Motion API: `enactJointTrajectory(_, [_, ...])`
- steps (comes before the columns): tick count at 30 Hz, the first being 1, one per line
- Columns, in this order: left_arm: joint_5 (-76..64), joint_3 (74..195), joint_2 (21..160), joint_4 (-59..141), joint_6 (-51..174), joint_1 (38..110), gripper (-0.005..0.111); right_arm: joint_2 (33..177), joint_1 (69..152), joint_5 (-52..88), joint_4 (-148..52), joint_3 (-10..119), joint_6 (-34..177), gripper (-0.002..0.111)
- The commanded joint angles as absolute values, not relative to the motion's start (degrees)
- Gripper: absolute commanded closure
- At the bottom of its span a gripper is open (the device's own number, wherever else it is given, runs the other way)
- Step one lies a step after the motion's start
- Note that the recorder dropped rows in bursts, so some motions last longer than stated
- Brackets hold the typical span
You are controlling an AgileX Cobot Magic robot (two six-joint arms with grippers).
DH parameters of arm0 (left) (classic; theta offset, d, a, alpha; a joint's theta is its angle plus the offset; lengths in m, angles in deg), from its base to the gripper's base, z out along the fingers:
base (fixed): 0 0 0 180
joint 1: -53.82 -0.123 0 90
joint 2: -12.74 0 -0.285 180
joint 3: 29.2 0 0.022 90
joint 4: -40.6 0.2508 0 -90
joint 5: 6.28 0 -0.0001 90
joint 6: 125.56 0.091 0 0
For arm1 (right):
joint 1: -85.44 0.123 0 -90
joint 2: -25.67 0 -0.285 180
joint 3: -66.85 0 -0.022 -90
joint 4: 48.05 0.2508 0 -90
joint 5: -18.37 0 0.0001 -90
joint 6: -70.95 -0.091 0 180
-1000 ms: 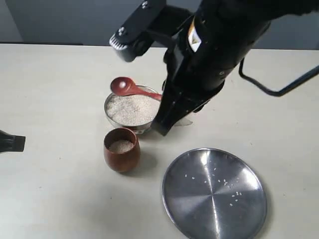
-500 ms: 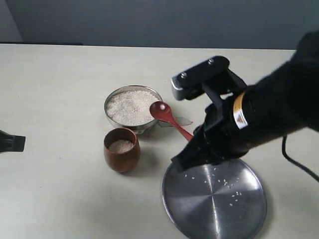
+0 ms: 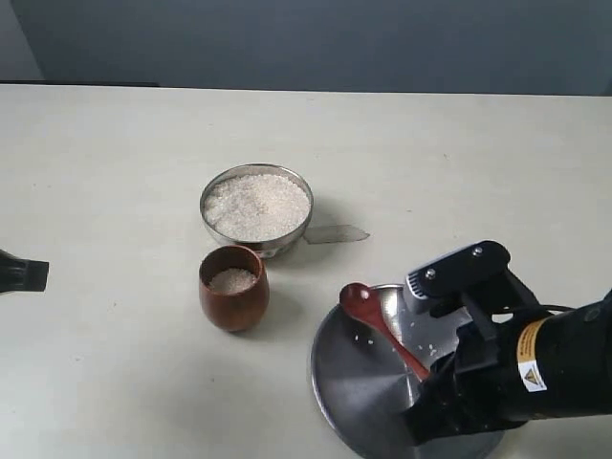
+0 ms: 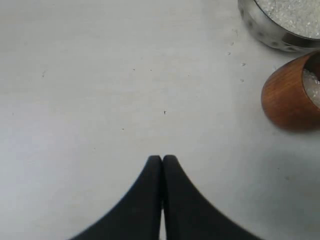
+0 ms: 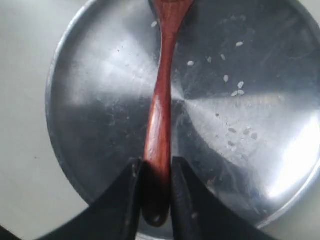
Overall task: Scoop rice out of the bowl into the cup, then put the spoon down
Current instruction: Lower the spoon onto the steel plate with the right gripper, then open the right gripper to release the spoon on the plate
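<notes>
The steel bowl (image 3: 256,208) sits mid-table, heaped with white rice (image 3: 255,206). Just in front of it stands the brown wooden cup (image 3: 233,288) with some rice inside; both also show in the left wrist view, bowl (image 4: 280,30) and cup (image 4: 290,95). My right gripper (image 5: 155,167) is shut on the handle of the reddish wooden spoon (image 3: 378,321), which hangs over the flat steel plate (image 3: 359,382) with its round end toward the cup. The spoon (image 5: 162,90) looks empty. My left gripper (image 4: 162,159) is shut on nothing, low over bare table left of the cup.
Loose rice grains (image 5: 235,90) lie scattered on the plate (image 5: 100,100). A small clear scrap (image 3: 335,233) lies on the table right of the bowl. The left arm's tip (image 3: 21,274) shows at the far left edge.
My right arm has swung from over the bowl's right side toward the front right, carrying the spoon away from the bowl to over the plate and lower. Left gripper, bowl and cup are unmoved.
</notes>
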State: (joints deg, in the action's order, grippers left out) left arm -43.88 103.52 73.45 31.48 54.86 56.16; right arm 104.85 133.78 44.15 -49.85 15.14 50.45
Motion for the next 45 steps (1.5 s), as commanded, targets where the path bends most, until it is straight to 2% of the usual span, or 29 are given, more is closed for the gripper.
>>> enactJointTrajectory(1, [-43.6, 103.3, 73.1, 31.5, 54.9, 56.3, 0.106, 104.3, 133.4, 43.5, -49.8, 13.7, 50.4, 0.109])
enactJointTrajectory(12, [-43.6, 103.3, 73.1, 31.6, 54.9, 56.3, 0.106, 104.4, 133.4, 45.0, -49.4, 13.4, 50.4, 0.109])
enactJointTrajectory(21, [-43.6, 103.3, 73.1, 31.6, 54.9, 56.3, 0.106, 110.6, 133.4, 43.6, -50.1, 13.4, 50.4, 0.108])
enactJointTrajectory(23, [-43.6, 103.3, 73.1, 31.6, 54.9, 56.3, 0.106, 111.5, 133.4, 42.8, -50.1, 13.4, 50.4, 0.099])
enactJointTrajectory(24, [-43.6, 103.3, 73.1, 31.6, 54.9, 56.3, 0.106, 112.4, 133.4, 42.2, -50.2, 13.4, 50.4, 0.086])
enactJointTrajectory(26, [-43.6, 103.3, 73.1, 31.6, 54.9, 56.3, 0.106, 113.2, 133.4, 41.1, -50.4, 13.4, 50.4, 0.074])
enactJointTrajectory(27, [-43.6, 103.3, 73.1, 31.6, 54.9, 56.3, 0.106, 113.2, 133.4, 40.8, -50.4, 13.4, 50.4, 0.072])
enactJointTrajectory(34, [-43.6, 103.3, 73.1, 31.6, 54.9, 56.3, 0.106, 108.5, 133.4, 36.3, -59.1, 16.7, 45.8, 0.074])
enactJointTrajectory(36, [-43.6, 103.3, 73.1, 31.6, 54.9, 56.3, 0.106, 106.8, 133.4, 37.8, -67.0, 19.3, 39.7, 0.083])
enactJointTrajectory(38, [-43.6, 103.3, 73.1, 31.6, 54.9, 56.3, 0.106, 105.7, 133.4, 40.6, -78.1, 21.6, 29.8, 0.106])
enactJointTrajectory(41, [-43.6, 103.3, 73.1, 31.6, 54.9, 56.3, 0.106, 104.4, 133.4, 45.8, -94.5, 22.2, 12.6, 0.108])
enactJointTrajectory(45, [-43.6, 103.3, 73.1, 31.6, 54.9, 56.3, 0.106, 101.8, 133.4, 51.5, -104.7, 22.2, 5.4, 0.108])
